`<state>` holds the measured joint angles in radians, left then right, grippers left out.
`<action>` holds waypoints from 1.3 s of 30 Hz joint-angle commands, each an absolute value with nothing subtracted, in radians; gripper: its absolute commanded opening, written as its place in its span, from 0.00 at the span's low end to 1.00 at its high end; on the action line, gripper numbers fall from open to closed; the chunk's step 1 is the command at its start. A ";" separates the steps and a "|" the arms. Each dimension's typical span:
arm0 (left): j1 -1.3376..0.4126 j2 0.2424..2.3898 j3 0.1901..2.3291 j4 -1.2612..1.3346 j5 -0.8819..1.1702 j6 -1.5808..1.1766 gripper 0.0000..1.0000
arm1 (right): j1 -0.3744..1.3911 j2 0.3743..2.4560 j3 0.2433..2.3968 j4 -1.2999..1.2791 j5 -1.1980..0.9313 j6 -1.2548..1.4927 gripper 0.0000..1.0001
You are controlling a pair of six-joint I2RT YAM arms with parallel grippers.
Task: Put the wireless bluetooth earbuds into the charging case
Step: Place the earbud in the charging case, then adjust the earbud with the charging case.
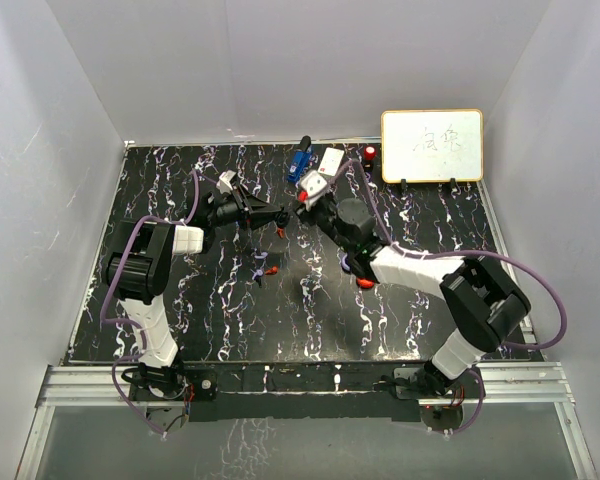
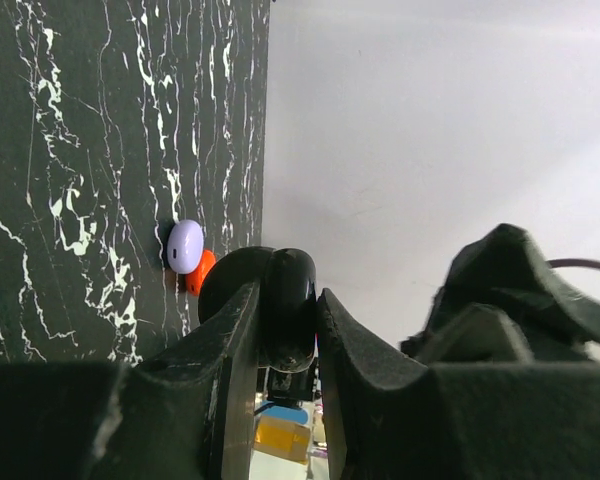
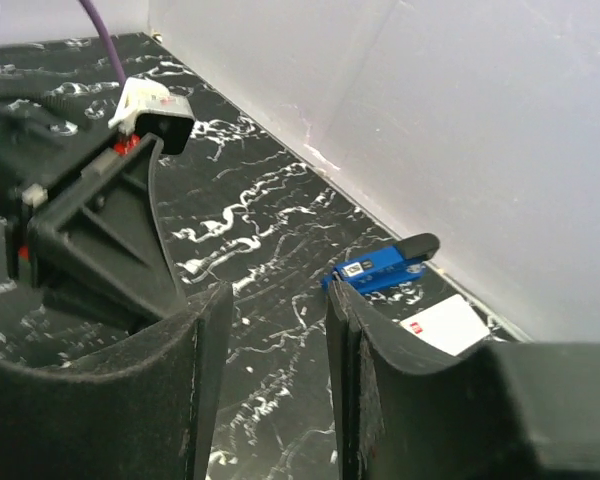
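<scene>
My left gripper (image 2: pixel 288 330) is shut on a glossy black round charging case (image 2: pixel 290 300), which stands on edge between the pads. From above, this gripper (image 1: pixel 278 216) hovers over the middle of the table. The right gripper (image 3: pixel 275 340) is open with nothing between its fingers, and from above it (image 1: pixel 305 198) sits just right of the left one. A red earbud (image 1: pixel 272 270) and a purple earbud (image 1: pixel 258 262) lie on the table nearer the arms. The left wrist view shows a pale purple earbud (image 2: pixel 185 245) touching a red-orange one (image 2: pixel 200 270).
A blue gadget (image 3: pixel 380 268) and a white card (image 3: pixel 445 325) lie by the back wall. A small red case (image 1: pixel 369 153) and a whiteboard (image 1: pixel 432 145) stand at the back right. A red object (image 1: pixel 365 282) lies under the right forearm. White walls enclose the table.
</scene>
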<state>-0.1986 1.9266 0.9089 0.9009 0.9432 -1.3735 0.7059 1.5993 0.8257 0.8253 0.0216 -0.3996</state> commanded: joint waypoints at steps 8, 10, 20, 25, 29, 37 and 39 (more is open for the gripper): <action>-0.200 1.868 0.904 0.928 0.950 -1.307 0.00 | 0.703 1.622 1.143 0.263 -0.098 0.008 0.46; -0.200 1.871 0.907 0.935 0.957 -1.311 0.00 | 0.704 1.626 1.153 0.231 -0.114 0.026 0.46; -0.200 1.874 0.929 0.912 0.991 -1.325 0.00 | 0.694 1.651 1.178 0.127 -0.121 0.024 0.43; -0.200 1.860 0.930 0.893 1.003 -1.317 0.00 | 0.694 1.668 1.193 0.118 -0.126 0.025 0.41; -0.200 1.850 0.931 0.888 1.010 -1.316 0.00 | 0.693 1.685 1.210 0.106 -0.137 0.024 0.39; -0.202 1.839 0.934 0.878 1.019 -1.315 0.00 | 0.693 1.696 1.218 0.098 -0.129 0.024 0.38; -0.202 1.838 0.936 0.873 1.020 -1.312 0.00 | 0.692 1.698 1.216 0.098 -0.123 0.020 0.38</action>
